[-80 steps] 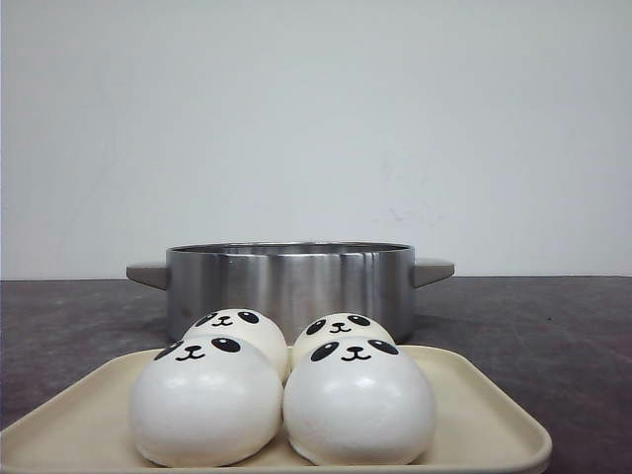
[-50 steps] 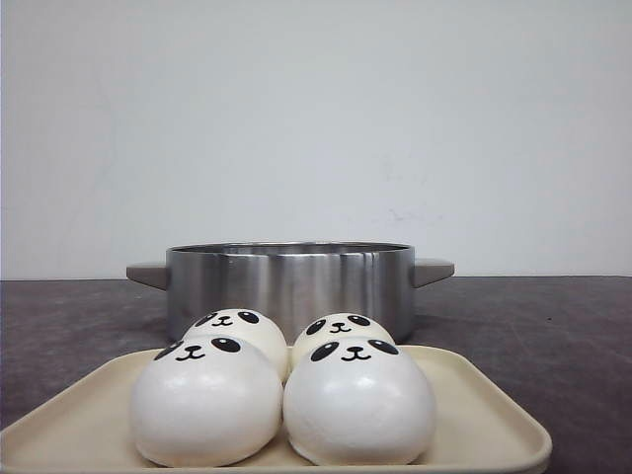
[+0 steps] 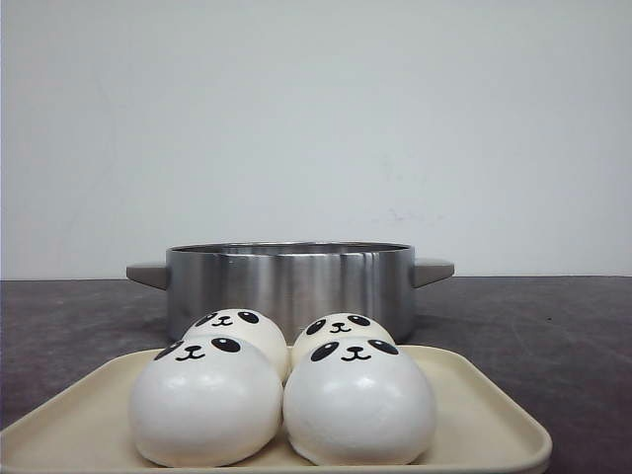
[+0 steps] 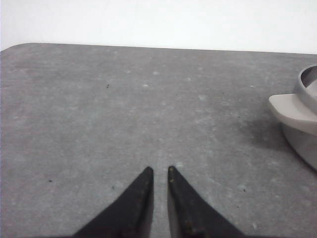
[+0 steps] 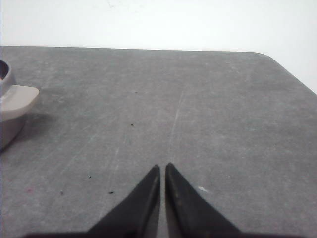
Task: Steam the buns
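Several white panda-faced buns sit on a cream tray [image 3: 484,410] at the front: two in front [image 3: 205,400] [image 3: 358,400], two behind [image 3: 237,329] [image 3: 341,331]. A steel pot [image 3: 289,281] with grey handles stands just behind the tray. Neither gripper shows in the front view. My left gripper [image 4: 159,170] hangs over bare table, its fingers nearly together with nothing between them, left of the pot's handle [image 4: 293,105]. My right gripper [image 5: 162,166] is shut and empty over bare table, right of the pot's other handle [image 5: 19,98].
The dark grey table [image 3: 553,326] runs back to a white wall. Its far rounded corners show in the left wrist view [image 4: 20,47] and the right wrist view [image 5: 270,55].
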`<move>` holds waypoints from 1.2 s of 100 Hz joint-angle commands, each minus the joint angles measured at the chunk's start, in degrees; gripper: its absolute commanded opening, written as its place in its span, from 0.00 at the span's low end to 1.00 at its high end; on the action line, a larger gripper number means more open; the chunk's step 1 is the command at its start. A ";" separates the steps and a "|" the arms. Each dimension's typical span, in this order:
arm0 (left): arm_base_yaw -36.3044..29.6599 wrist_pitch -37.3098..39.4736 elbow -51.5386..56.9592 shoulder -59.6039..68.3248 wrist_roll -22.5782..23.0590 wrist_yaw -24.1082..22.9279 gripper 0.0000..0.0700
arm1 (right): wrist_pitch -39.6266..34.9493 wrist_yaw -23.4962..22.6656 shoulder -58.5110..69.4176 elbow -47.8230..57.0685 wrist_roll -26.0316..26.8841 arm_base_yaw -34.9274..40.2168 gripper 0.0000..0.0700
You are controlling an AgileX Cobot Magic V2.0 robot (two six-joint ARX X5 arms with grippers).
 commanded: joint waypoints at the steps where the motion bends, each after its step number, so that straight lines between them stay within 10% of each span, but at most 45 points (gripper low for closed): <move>1: 0.17 -0.26 -1.03 -0.09 0.72 -0.02 0.00 | 0.63 -0.02 0.00 -0.22 -0.35 -0.07 0.02; 37: 0.17 -0.15 -1.03 -0.09 -0.63 0.20 0.00 | 1.49 -1.14 0.00 -0.22 3.78 0.04 0.02; 63: 0.17 -0.02 0.28 -0.09 -22.71 0.85 0.00 | 13.14 -9.70 0.00 -0.20 20.02 0.04 0.01; 79: 0.17 -0.17 7.58 0.28 -27.30 5.81 0.01 | 17.11 -12.41 0.09 4.57 32.11 0.04 0.01; 114: -1.99 -8.76 40.41 23.39 -19.21 13.33 0.01 | -12.24 -16.81 18.82 43.28 12.98 0.04 0.01; 120: -2.36 -9.01 43.87 26.53 -18.38 15.82 0.15 | -13.14 -19.28 21.00 47.01 13.53 0.04 0.02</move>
